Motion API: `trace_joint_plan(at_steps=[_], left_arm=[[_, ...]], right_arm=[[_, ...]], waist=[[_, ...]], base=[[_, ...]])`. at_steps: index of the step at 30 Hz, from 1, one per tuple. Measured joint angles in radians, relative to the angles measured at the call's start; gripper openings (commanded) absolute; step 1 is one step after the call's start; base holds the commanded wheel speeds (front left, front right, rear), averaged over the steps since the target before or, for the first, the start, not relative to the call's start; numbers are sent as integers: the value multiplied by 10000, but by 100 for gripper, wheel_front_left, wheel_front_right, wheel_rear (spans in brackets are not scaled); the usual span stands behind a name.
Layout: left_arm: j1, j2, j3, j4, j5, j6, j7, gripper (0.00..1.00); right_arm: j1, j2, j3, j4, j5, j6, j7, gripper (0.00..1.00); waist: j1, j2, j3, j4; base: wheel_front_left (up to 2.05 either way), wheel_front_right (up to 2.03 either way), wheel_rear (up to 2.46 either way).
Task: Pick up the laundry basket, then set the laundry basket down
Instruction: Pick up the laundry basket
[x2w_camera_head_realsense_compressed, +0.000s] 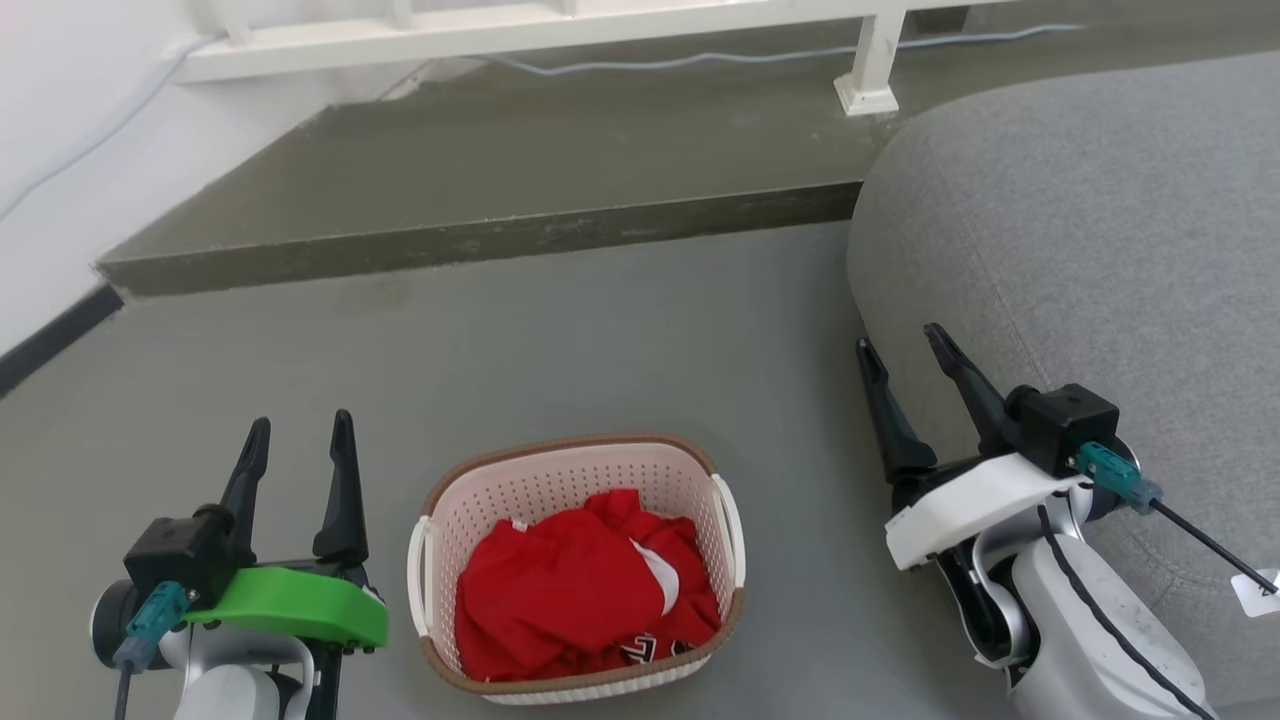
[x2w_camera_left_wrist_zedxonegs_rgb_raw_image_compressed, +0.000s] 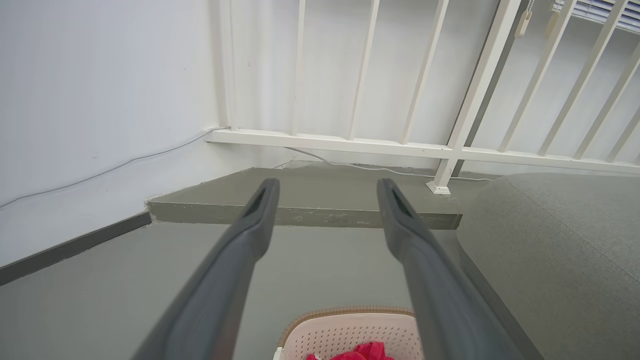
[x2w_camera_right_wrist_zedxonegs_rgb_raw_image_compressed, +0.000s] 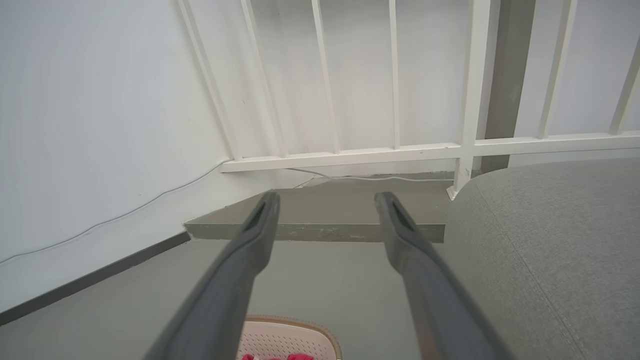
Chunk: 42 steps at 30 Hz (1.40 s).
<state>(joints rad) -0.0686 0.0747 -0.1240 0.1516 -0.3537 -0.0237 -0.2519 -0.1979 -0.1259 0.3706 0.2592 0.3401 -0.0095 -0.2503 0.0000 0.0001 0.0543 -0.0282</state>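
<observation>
Emptily, left pincer (x2w_camera_head_realsense_compressed: 302, 420) and right pincer (x2w_camera_head_realsense_compressed: 897, 338) gape flanking the laundry basket (x2w_camera_head_realsense_compressed: 560, 482), grey sofa (x2w_camera_head_realsense_compressed: 1080, 220) beside the right.

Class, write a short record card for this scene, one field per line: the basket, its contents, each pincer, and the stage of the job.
Basket: cream-white perforated plastic laundry basket, brown rim, upright on the grey floor
Contents: crumpled red garment
Left pincer: open, empty, left of the basket, not touching
Right pincer: open, empty, right of the basket, by the grey fabric sofa
Stage: basket not yet grasped
</observation>
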Motion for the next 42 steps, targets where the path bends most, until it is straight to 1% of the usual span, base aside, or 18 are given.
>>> trace_joint_plan(at_steps=[6,12,27,38,42], left_arm=[[-47,-4,50,-17,-27,-42,0,100],[-260,-4,117,-31,-56,-203,0,100],[-965,102,274,132,-100,-290,0,100],[-1677,337,345,688,-132,-391,50,100],[-1984,437,355,995,-190,-468,138,100]], right_arm=[[-80,86,-13,-2,-69,0,0,100],[-239,176,-35,-2,-173,0,0,100],[-773,334,-17,199,-336,-2,-4,100],[-1336,424,8,863,-336,-2,-13,100],[-1749,477,171,1294,-339,35,-13,100]], waist=[[0,0,386,-62],[0,0,898,-138],[0,0,2354,-353],[0,0,3582,-448],[1,0,4145,-444]], base=[[0,0,0],[0,0,0],[0,0,0],[0,0,0],[0,0,0]])
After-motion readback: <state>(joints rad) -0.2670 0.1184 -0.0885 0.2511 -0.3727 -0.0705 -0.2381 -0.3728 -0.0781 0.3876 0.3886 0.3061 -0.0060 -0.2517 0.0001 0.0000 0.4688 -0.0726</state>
